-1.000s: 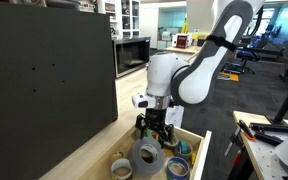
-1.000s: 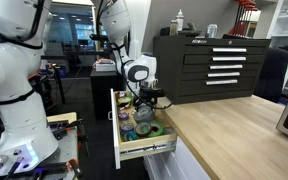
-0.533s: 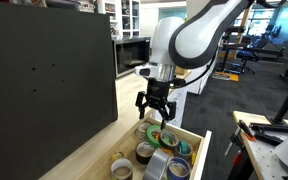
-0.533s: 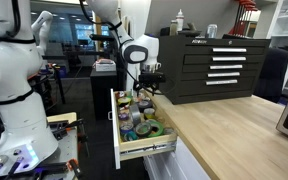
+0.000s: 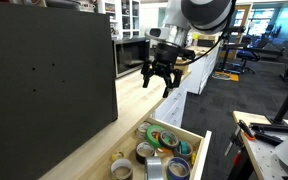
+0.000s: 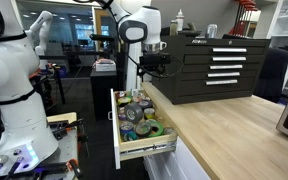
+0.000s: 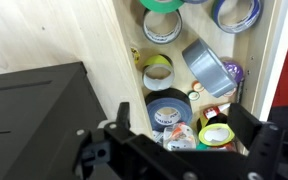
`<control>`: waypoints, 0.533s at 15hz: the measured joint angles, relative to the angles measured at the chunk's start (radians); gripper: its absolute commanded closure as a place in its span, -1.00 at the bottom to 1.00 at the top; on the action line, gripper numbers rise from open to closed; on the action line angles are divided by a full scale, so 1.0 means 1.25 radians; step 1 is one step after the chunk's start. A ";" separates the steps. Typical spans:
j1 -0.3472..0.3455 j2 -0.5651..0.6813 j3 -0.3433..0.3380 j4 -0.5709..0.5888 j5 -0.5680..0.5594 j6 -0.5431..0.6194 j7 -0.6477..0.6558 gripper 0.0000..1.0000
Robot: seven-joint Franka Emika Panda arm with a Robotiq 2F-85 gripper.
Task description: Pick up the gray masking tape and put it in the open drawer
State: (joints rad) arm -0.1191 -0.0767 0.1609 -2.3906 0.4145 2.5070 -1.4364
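The gripper [image 5: 159, 80] was observed high above the open drawer [image 5: 203, 150], its fingers spread apart and nothing held between them. The same released, empty condition was seen in an exterior view [image 6: 152, 68], where the gripper hung over the rear end of the drawer [image 6: 150, 148].

The gray masking tape [image 5: 156, 168] was found inside the drawer, well below the gripper and clear of it, toward the drawer's front end. In the wrist view the gray masking tape [image 7: 206, 68] was seen tilted on edge, propped among the other rolls near the drawer wall [image 7: 271, 60]. It lay beyond the gripper [image 7: 179, 115], off to the side of the line between the fingertips.

Other rolls were noted around it in the wrist view. A yellow-green roll [image 7: 157, 68] lay beside it, a black roll [image 7: 169, 105] sat directly under the gripper, and a white roll [image 7: 162, 27] and a green roll [image 7: 164, 3] lay farther on. A purple item [image 7: 232, 72] touched the tape's edge.

The wooden tabletop [image 7: 74, 35] ran alongside the drawer, and a dark cabinet [image 5: 49, 80] stood on it.
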 measured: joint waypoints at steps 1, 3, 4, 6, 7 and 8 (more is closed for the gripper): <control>0.011 -0.015 -0.023 -0.001 0.000 -0.004 0.000 -1.00; 0.028 -0.038 -0.063 -0.001 -0.002 -0.008 0.001 -1.00; 0.033 -0.046 -0.079 -0.001 -0.005 -0.008 0.005 -1.00; 0.034 -0.054 -0.093 -0.001 -0.008 -0.009 0.007 -1.00; 0.034 -0.055 -0.095 -0.001 -0.008 -0.009 0.008 -1.00; 0.035 -0.055 -0.095 -0.001 -0.008 -0.009 0.009 -1.00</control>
State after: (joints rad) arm -0.0751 -0.1452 0.0423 -2.3917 0.4046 2.4953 -1.4257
